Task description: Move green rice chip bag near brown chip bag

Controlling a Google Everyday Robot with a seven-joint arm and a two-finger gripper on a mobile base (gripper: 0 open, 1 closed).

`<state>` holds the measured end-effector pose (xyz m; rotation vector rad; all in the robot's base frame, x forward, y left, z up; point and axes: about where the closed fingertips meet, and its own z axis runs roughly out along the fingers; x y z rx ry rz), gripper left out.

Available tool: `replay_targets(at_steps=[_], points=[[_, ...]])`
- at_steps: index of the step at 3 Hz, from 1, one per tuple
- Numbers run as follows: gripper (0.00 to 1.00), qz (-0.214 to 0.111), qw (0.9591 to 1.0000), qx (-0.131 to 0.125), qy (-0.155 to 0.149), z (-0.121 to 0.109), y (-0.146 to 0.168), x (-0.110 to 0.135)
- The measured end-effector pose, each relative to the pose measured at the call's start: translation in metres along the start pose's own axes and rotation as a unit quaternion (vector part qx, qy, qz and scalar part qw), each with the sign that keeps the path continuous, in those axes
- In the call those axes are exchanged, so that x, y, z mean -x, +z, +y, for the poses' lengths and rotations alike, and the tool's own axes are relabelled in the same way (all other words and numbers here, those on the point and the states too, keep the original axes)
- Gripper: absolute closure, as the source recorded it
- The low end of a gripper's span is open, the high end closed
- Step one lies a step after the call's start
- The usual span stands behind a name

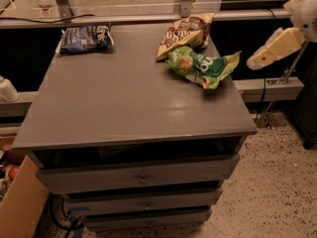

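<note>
Green rice chip bag (203, 66) lies against the brown chip bag (185, 31) near the grey cabinet's (124, 93) right edge. Gripper (253, 61) hangs beyond that edge, empty, whether open or closed unreadable. A stray swing could knock the green bag off.

Green rice chip bag (204, 66) beside brown chip bag (185, 32); tool (253, 62) beyond table (124, 103) edge.

Glossy green rice chip bag (205, 66), low-sheen table (124, 103) — plastic gripper (253, 61) at right

A grey cabinet (124, 98) with drawers (143, 180) stands on a speckled floor (277, 182), its top shining dully. A cardboard box (20, 207) sits at its left, a metal rail (124, 19) runs behind. The gripper (253, 62) hangs beyond its right edge.
</note>
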<state>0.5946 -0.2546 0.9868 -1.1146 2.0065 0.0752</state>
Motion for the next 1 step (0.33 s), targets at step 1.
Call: replay_targets(at_steps=[1], points=[[0.0,-0.004,1.0,-0.001,0.006,0.0001,-0.0045,-0.0012]])
